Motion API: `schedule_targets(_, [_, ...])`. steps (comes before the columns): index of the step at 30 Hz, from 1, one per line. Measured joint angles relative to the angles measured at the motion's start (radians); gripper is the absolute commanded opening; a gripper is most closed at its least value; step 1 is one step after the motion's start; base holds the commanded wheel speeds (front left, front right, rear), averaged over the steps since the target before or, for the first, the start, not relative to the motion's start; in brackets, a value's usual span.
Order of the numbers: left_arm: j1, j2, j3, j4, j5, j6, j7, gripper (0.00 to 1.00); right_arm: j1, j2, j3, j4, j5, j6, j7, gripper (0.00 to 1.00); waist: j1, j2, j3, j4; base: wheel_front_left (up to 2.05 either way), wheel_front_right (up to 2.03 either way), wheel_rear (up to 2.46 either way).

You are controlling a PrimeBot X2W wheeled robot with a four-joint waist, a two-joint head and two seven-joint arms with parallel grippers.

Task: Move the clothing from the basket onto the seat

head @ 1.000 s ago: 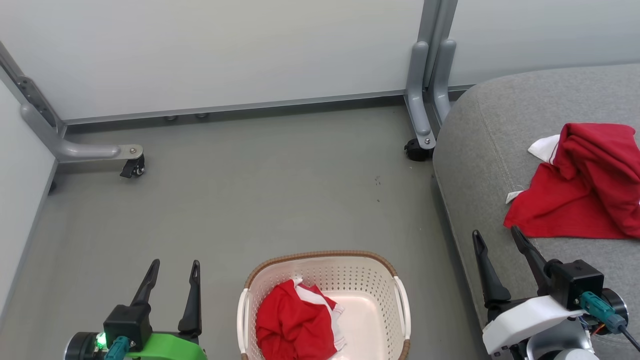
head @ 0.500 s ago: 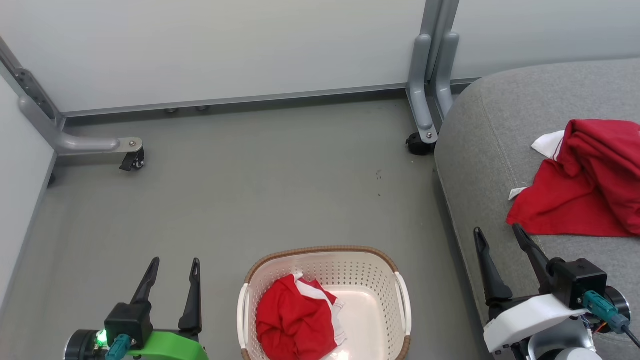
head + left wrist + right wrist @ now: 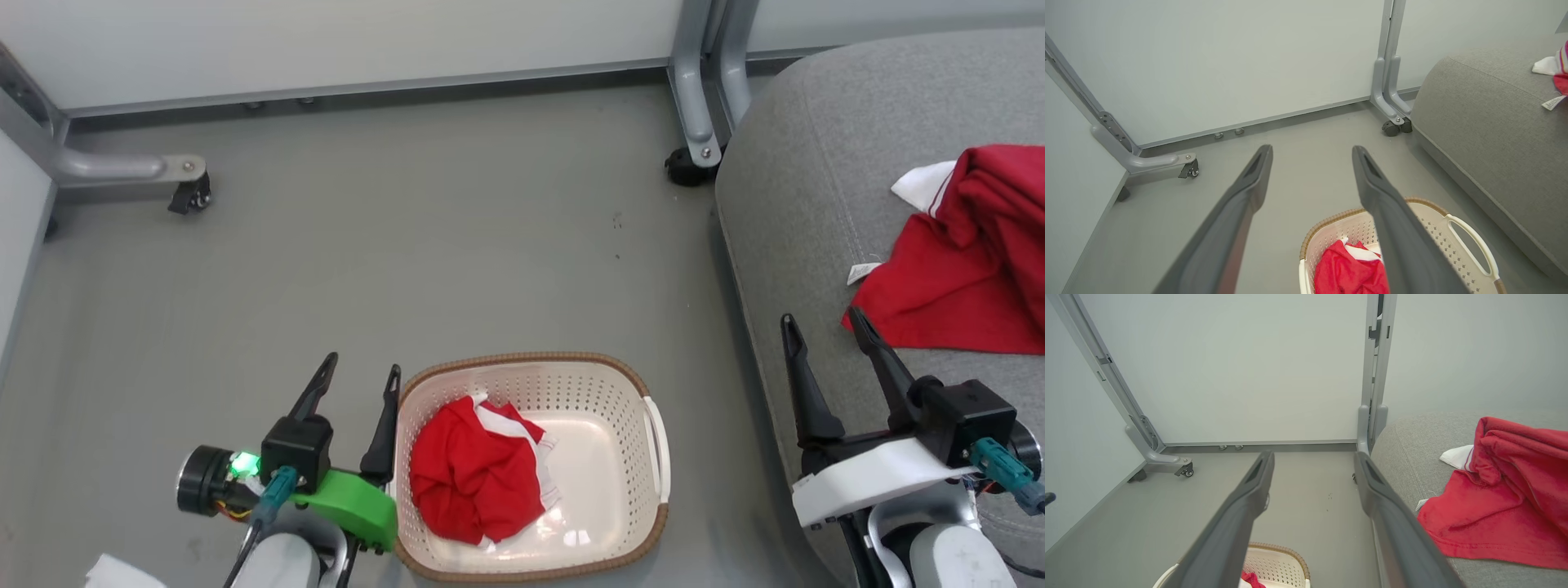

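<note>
A crumpled red garment with white stripes [image 3: 473,478] [image 3: 1349,273] lies in the left half of the cream basket [image 3: 608,384] [image 3: 1437,228] on the floor. A second red garment with white trim [image 3: 963,261] [image 3: 1498,498] is spread on the grey seat [image 3: 804,163] [image 3: 1404,445] [image 3: 1482,118] at the right. My left gripper [image 3: 361,371] [image 3: 1311,151] stands open and empty just left of the basket's rim. My right gripper [image 3: 820,320] [image 3: 1312,455] is open and empty over the seat's near edge, short of the garment lying there.
Pale partition panels close off the back, with grey metal legs on castors at the left [image 3: 175,175] and beside the seat [image 3: 694,155]. Grey floor [image 3: 408,245] stretches between them and the basket. A white scrap [image 3: 110,572] lies at the lower left.
The head camera has tipped down, so the scene has slid up. My left gripper has moved right and forward, up to the basket's left rim. The right gripper has barely shifted.
</note>
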Motion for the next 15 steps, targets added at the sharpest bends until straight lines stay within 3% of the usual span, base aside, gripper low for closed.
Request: schedule_targets(15, [-0.313, -0.039, -0.202, 0.372, 0.116, -0.04, 0.0, 1.0, -0.147, 0.0, 0.036, -0.033, 0.012, 0.0, -0.061, 1.0, 0.0001, 0.0, 0.267, -0.038, 0.0, 0.0, 0.0])
